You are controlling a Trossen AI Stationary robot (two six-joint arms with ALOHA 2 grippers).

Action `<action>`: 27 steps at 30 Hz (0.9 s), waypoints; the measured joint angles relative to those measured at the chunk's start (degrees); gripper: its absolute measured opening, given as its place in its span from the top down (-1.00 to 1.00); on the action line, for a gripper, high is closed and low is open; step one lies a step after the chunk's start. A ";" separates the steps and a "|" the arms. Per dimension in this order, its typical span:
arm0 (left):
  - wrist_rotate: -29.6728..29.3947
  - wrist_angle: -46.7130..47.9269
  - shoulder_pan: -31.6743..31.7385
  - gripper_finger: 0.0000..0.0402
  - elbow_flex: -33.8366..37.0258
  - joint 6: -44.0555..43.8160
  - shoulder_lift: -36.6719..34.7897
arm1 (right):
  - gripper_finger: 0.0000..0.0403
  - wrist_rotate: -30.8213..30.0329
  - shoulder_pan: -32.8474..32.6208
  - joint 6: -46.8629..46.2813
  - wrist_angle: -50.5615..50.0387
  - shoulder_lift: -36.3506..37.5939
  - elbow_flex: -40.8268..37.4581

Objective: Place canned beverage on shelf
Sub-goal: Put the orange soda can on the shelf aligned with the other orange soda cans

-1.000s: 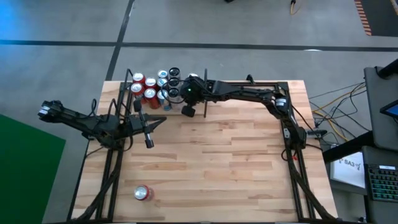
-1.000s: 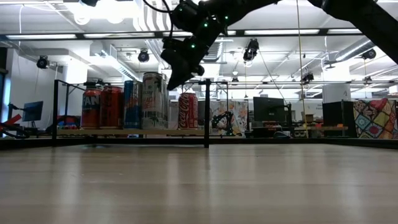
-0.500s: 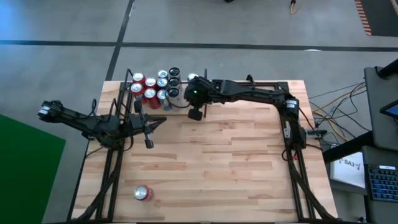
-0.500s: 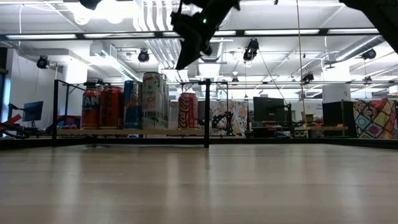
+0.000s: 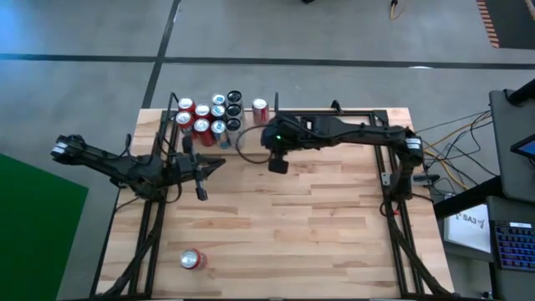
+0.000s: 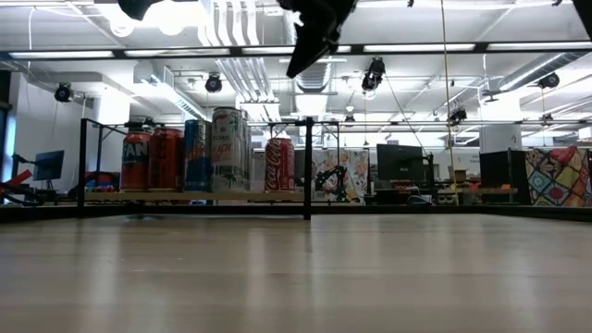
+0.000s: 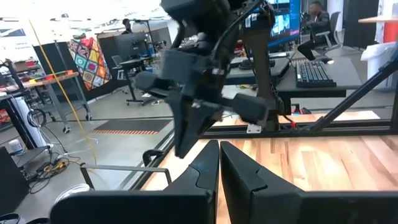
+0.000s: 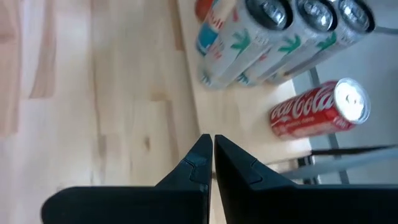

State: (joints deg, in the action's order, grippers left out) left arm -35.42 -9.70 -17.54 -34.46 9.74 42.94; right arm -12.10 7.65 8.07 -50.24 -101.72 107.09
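Hovering above the bench (image 5: 318, 217) at 12 o'clock, the right pincer (image 5: 278, 165) is closed and empty beside the shelf (image 5: 251, 127); the left pincer (image 5: 201, 192), also closed, waits at 9 o'clock.

Shelf (image 5: 247, 125): light wood board, black rod edging, at table's far edge. Cans stand upright there: a cluster (image 5: 207, 115) and one red can (image 5: 260, 109) apart. Another red can (image 5: 191, 260) stands upright near the table's front-left corner.

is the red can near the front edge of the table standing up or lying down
Standing up. The high view shows the red can's round top, with only a little of its side.
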 joint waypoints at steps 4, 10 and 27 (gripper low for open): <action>0.02 -0.08 0.00 1.00 0.00 -0.33 0.75 | 0.96 0.00 -0.98 -1.41 2.80 4.26 -6.22; 0.02 -0.82 0.00 1.00 -0.01 -0.43 2.55 | 0.96 0.02 -2.17 -2.12 10.22 11.14 -17.85; 0.04 -0.80 -0.04 1.00 -3.86 -2.99 10.07 | 0.96 0.50 -5.81 -2.30 40.05 21.95 -46.45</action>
State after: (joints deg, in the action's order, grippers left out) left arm -35.38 -10.50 -17.58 -38.32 6.75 53.01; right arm -11.60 1.83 5.78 -10.19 -79.77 60.64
